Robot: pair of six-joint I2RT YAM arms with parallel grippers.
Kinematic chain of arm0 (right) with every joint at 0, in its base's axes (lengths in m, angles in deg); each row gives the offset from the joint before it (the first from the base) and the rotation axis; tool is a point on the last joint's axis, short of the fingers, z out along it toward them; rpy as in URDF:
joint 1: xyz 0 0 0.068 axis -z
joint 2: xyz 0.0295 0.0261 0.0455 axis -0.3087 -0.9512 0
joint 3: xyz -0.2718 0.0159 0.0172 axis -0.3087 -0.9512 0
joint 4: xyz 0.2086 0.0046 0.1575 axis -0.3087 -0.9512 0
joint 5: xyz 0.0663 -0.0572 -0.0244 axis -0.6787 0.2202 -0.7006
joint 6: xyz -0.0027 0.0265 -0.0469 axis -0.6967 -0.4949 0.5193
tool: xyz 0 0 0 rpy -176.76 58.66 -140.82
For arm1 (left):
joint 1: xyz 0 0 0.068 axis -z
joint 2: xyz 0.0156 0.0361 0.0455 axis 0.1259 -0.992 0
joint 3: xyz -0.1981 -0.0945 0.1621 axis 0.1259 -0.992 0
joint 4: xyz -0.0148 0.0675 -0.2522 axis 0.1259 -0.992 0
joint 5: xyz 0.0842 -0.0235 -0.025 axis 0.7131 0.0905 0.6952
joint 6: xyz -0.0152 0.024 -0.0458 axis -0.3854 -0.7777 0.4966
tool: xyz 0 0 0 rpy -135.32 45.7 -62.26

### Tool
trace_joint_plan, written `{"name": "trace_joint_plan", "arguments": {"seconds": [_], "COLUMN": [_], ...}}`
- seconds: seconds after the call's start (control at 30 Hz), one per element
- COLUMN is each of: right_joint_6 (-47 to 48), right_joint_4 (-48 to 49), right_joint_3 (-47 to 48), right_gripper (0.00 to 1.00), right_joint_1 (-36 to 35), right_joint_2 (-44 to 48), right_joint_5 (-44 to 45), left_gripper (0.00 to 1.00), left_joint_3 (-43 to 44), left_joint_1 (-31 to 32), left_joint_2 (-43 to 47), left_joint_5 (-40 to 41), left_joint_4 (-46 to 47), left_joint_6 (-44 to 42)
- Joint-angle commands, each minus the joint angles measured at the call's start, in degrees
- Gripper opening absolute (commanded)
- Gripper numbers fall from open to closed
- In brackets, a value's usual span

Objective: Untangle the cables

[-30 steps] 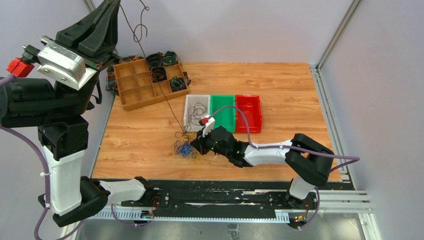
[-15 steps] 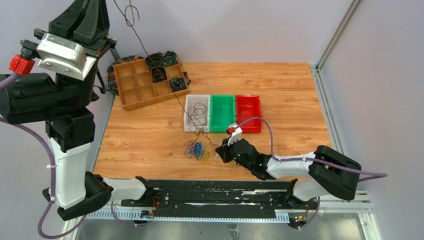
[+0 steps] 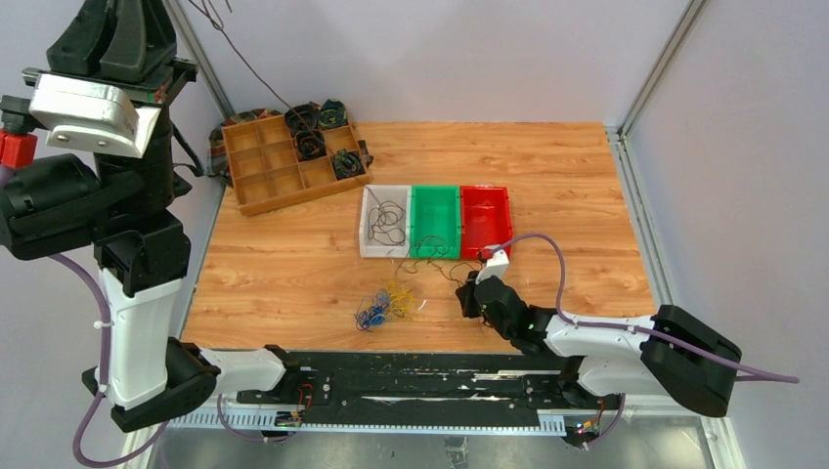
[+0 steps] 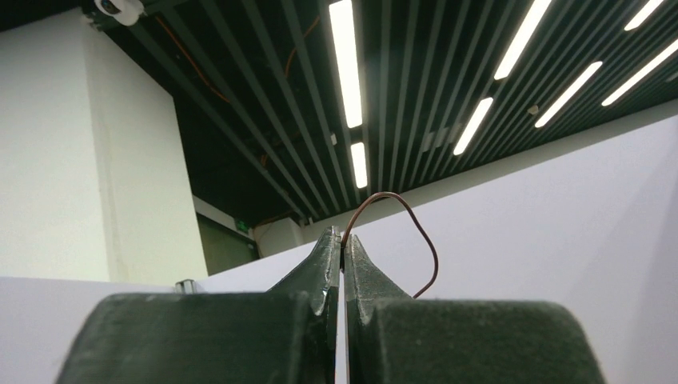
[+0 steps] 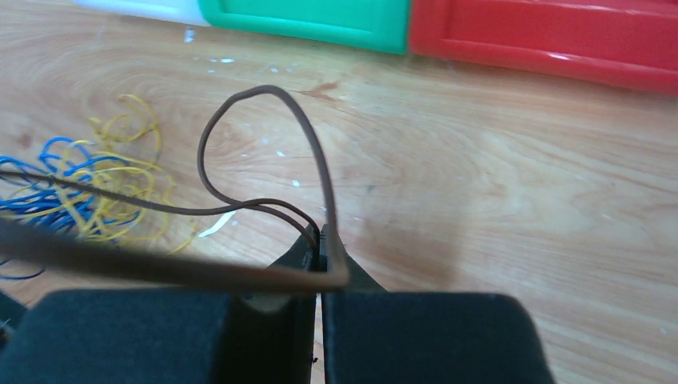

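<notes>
A dark brown cable [image 3: 435,246] runs from my raised left gripper [image 3: 122,20] down over the wooden tray and the white bin [image 3: 368,234] to my right gripper [image 3: 467,291]. The left gripper [image 4: 342,240] points at the ceiling, shut on that cable [image 4: 416,232], which loops out to the right. Low over the table, the right gripper [image 5: 321,236] is shut on the same cable, which arches in a loop [image 5: 264,92] ahead of it. A loose bunch of blue and yellow cables [image 3: 386,305] lies left of the right gripper, also in the right wrist view as blue and yellow cables [image 5: 80,192].
A green bin [image 3: 435,220] and a red bin [image 3: 486,220] stand beside the white bin at mid table. A wooden divided tray [image 3: 283,161] with dark coiled bundles sits at the back left. The right arm's purple hose [image 3: 547,254] arcs over the table.
The right gripper has pulled right and toward the near edge, drawing the dark cable out of the blue and yellow bunch. The left gripper has swung left and higher with its end.
</notes>
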Motion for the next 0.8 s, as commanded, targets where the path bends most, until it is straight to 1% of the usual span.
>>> {"name": "trace_joint_plan", "arguments": {"seconds": [0.0,0.1,0.2,0.3,0.4,0.57,0.7,0.77], "right_joint_6": [-6.1,-10.3,-12.3,-13.9,-15.7,-18.5,-21.7,-23.7], "right_joint_4": [-11.5,-18.9,-21.5,-25.2,-28.1,-30.5,-33.7,-35.0], "right_joint_3": [0.1,1.4,1.7,2.8,3.5,3.2,2.8,1.9], "right_gripper": [0.01,0.0,0.01,0.01,0.01,0.0,0.01,0.01], "right_joint_1": [1.3,1.9,2.5,2.9,3.7,5.7,7.0,8.1], "right_joint_2": [0.6,0.0,-0.9,-2.1,-3.2,-4.6,-4.9,-4.6], "right_joint_5": [8.0,11.6,12.6,13.9,14.6,14.3,15.5,15.9], "left_gripper": [0.01,0.0,0.0,0.0,0.01,0.0,0.0,0.01], "left_joint_3": [1.6,3.7,8.5,9.6,12.0,20.6,23.9,23.9], "left_joint_1": [0.3,0.3,0.3,0.3,0.3,0.3,0.3,0.3], "left_joint_2": [-0.2,-1.8,-3.9,-4.4,-5.6,-9.9,-11.4,-11.3], "left_joint_5": [1.6,2.5,3.2,1.1,-0.2,-0.9,-3.5,-4.0], "left_joint_4": [6.6,10.5,11.2,13.3,14.9,16.5,18.2,18.5], "left_joint_6": [-3.2,-6.9,-9.2,-11.1,-13.1,-17.1,-20.3,-21.8]}}
